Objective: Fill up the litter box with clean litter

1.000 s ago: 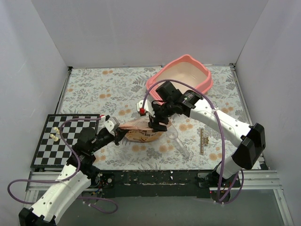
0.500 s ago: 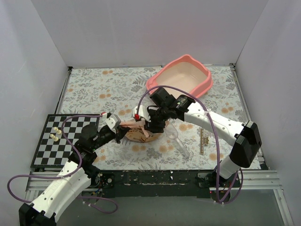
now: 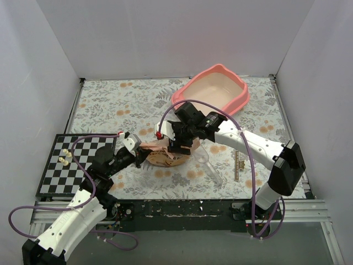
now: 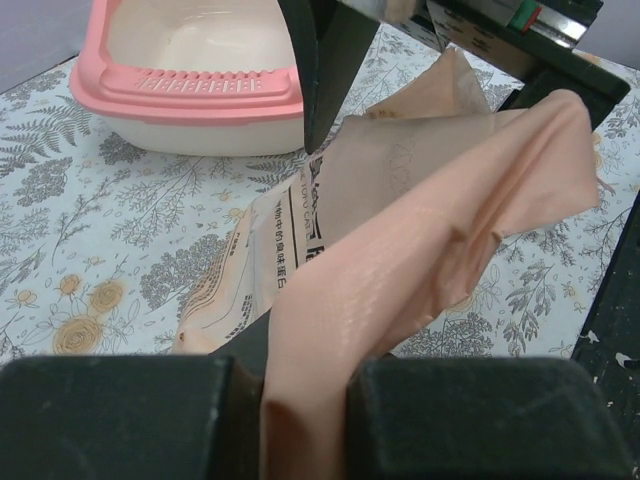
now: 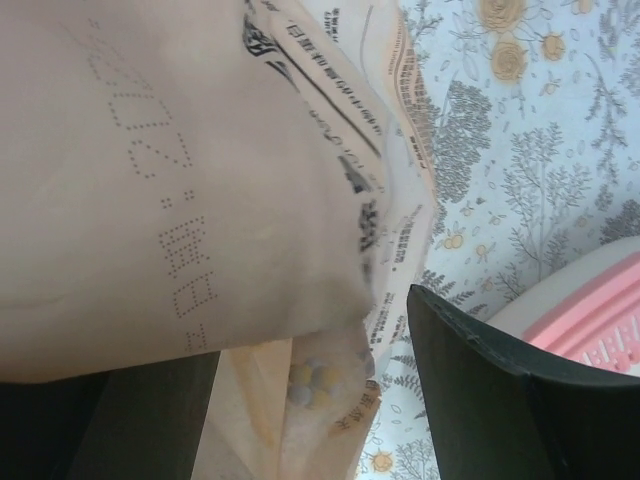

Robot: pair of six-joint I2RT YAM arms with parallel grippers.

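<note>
Top external: box (image 3: 215, 88) beyond end effector (image 3: 177, 146)

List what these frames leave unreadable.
Inside the bag: opaque plastic hides most of it; only a little clean litter visible, right wrist view.
Whether the right gripper is clamped: right wrist view, bag fills the gap.
Far end of the litter box: cut by the left wrist view's top edge.
Type of the pieces on the checkerboard: too small, top view.
</note>
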